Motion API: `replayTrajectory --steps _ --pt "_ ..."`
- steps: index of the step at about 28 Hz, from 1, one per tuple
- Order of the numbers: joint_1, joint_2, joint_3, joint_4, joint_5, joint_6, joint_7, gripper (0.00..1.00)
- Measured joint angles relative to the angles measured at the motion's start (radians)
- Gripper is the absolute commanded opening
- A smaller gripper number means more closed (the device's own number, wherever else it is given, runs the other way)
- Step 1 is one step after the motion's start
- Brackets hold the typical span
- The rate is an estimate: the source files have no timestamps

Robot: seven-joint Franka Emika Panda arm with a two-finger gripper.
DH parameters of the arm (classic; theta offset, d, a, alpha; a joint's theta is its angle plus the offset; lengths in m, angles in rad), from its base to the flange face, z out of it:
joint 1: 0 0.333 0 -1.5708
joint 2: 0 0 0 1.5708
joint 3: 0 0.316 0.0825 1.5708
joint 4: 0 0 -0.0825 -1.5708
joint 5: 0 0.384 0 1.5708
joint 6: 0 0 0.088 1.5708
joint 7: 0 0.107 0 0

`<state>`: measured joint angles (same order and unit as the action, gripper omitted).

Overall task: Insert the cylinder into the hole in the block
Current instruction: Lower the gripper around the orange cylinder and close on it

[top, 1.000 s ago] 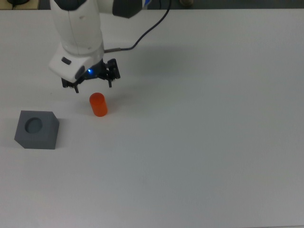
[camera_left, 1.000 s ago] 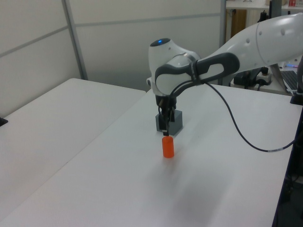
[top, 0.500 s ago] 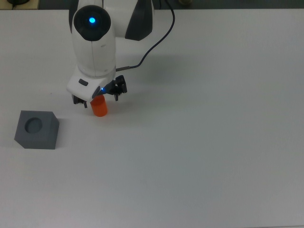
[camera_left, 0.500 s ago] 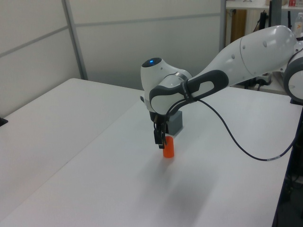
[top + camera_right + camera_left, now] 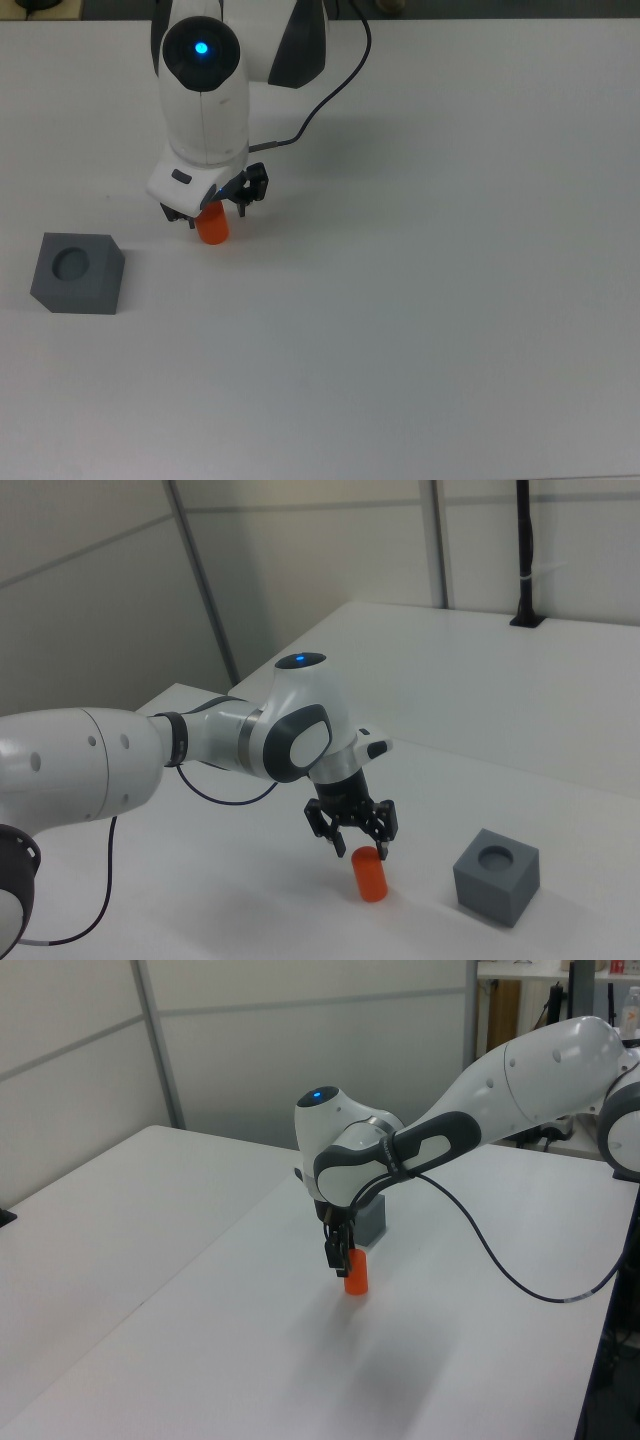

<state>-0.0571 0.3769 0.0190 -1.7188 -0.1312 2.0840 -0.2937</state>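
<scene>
My jaws hang spread open just above the orange cylinder (image 5: 211, 227), one finger (image 5: 381, 842) to each side of its top and gripping nothing. In the top view my gripper (image 5: 214, 210) sits in the upper left of the frame, with my white wrist covering the cylinder's upper end, so only its lower part shows beneath it. In the right view the cylinder (image 5: 370, 873) stands upright on the white bench (image 5: 560, 740) at lower centre, my gripper (image 5: 352, 832) directly over it. In the left view the cylinder (image 5: 355, 1272) is at mid-frame, my gripper (image 5: 340, 1252) against its upper end; I cannot tell from there whether a finger touches it.

The dark grey block (image 5: 76, 272) rests on the bench at the left edge of the top view, well apart from the cylinder, the round hole in its top face empty. In the right view the block (image 5: 496, 876) is right of the cylinder; in the left view it (image 5: 372, 1218) peeks out behind my wrist. A black cable (image 5: 330, 85) trails from my wrist toward the top of the top view.
</scene>
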Motion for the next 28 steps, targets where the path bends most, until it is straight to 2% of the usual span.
replayTrajectory --steps 6,14,17,28 --pt "0.0 0.002 0.0 0.0 0.0 0.0 0.0 0.46" --pt "0.0 0.001 0.0 0.0 -0.001 0.0 0.0 0.46" --pt "0.0 0.001 0.0 0.0 -0.001 0.0 0.0 0.41" --pt "-0.001 0.001 -0.003 0.001 -0.001 0.0 0.0 0.38"
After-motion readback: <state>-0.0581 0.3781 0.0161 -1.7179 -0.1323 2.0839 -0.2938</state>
